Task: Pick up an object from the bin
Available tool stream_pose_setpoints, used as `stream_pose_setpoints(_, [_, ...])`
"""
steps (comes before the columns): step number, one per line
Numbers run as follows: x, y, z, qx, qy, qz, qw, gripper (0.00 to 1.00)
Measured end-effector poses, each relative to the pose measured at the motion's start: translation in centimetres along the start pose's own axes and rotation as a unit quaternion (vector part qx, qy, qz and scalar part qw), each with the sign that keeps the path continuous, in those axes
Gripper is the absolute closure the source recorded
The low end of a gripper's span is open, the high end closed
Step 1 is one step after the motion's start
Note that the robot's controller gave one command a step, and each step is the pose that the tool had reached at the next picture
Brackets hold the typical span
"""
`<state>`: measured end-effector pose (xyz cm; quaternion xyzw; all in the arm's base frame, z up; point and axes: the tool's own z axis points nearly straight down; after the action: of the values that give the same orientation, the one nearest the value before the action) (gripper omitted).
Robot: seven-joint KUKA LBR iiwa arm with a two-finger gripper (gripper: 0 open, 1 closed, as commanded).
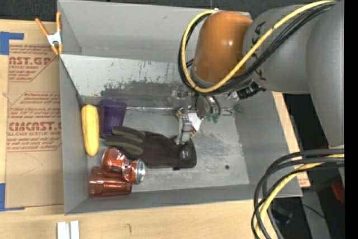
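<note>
The arm (313, 47) comes in over the right edge of the bin (128, 31); its orange cover (221, 50) hangs above the middle of the floor, with yellow and black cables (184, 59) looped round it, and it hides part of the back right of the bin from me. Below the cover the hand (185, 146) points down, and its tip meets the right end of a dark glove (151, 148); from where I stand I cannot tell whether the hand is apart or together, nor whether it has hold of the cloth.

The dark glove lies flat on the floor, nearer the front edge than the back, stretched from left to right, its fingered end toward the left edge.

The other things crowd round that left end, well apart from the hand. A purple cup (112, 115) sits just behind the glove's fingered end. A long yellow thing (90, 130), rounded at both ends, lies along the left wall, just beside the cup. A copper-coloured cup and a crushed copper-coloured can lie on their sides in the front left corner, one before the other, the cup nearer and close to the front wall; the can's silvery end (139, 170) sits at the right of them, touching the glove's front edge or very nearly. Right of the hand the floor is scuffed grey metal.
</note>
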<state>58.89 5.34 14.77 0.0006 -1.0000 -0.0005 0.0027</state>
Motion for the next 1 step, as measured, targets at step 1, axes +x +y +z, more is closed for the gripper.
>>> stream_pose_setpoints(1, [-0.14,-0.01,-0.50,0.000,-0.0035,0.001,1.0000,0.00])
